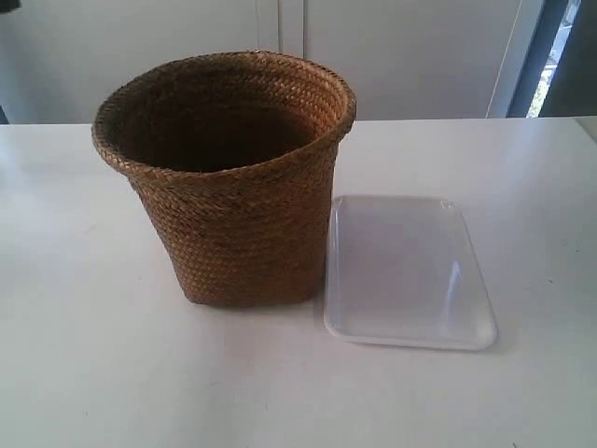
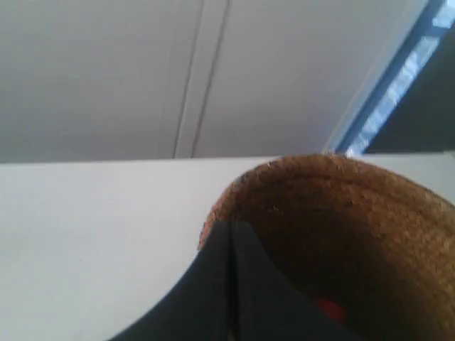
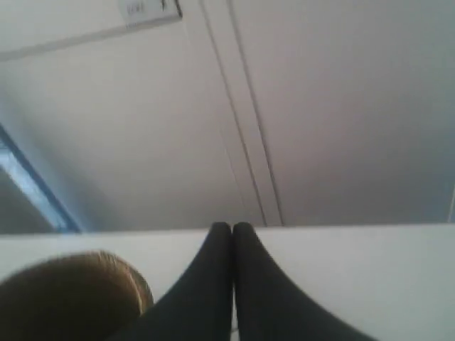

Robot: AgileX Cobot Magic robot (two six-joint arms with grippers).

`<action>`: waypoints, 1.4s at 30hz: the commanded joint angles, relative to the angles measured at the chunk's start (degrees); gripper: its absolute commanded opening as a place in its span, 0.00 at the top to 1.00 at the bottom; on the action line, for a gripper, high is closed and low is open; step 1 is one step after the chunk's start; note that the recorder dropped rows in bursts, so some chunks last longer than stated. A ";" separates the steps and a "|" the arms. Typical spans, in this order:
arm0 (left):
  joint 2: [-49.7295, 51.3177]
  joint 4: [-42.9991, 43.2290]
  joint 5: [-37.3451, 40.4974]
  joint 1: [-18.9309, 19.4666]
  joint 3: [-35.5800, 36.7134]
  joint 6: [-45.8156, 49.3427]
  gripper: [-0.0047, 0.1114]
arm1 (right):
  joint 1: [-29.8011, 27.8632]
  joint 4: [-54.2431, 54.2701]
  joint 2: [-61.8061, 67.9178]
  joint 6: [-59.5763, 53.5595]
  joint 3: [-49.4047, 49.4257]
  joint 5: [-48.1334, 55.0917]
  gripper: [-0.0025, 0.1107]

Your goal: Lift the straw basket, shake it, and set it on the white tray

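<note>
The straw basket (image 1: pixel 242 224) stands upright on the white table, brown and braided, with a wide round rim and a dark inside. The white tray (image 1: pixel 406 271) lies flat just beside its base, holding nothing. Only the tip of one arm shows in the exterior view. In the left wrist view my left gripper (image 2: pixel 231 226) is shut, its dark fingers pressed together with nothing between them, and the basket (image 2: pixel 355 227) fills the space behind them. My right gripper (image 3: pixel 232 227) is also shut and holds nothing; the basket (image 3: pixel 64 298) sits off to one side of it. No wrist view shows the tray.
The white table (image 1: pixel 93 355) runs to a pale wall with a vertical seam (image 1: pixel 280 28). A window strip (image 1: pixel 560 47) shows at the exterior view's far right. A small blurred red spot (image 2: pixel 328 309) sits by the left gripper's fingers.
</note>
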 commanded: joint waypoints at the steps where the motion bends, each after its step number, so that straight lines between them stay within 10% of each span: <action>1: 8.46 3.44 17.78 4.06 -12.31 -1.31 0.96 | -0.02 -0.65 7.66 -7.27 -13.92 20.75 0.98; 11: 22.84 7.63 44.93 9.57 -30.64 -10.95 0.96 | -0.02 0.69 23.15 -6.44 -29.06 40.16 0.98; 16: 26.32 9.76 53.04 9.57 -35.60 -12.31 0.83 | -0.02 4.49 24.81 0.42 -29.56 32.79 0.98; 22: 26.44 7.40 51.54 9.57 -36.30 -13.76 0.53 | 0.16 15.73 26.36 -5.91 -30.61 34.51 0.94; 31: 28.09 2.76 51.48 8.44 -36.30 -11.84 0.48 | 1.71 8.14 30.28 -7.22 -32.17 40.06 0.36; 42: 32.50 4.35 50.67 5.55 -36.33 -9.48 0.48 | 1.71 9.18 31.09 -6.79 -32.05 39.23 0.41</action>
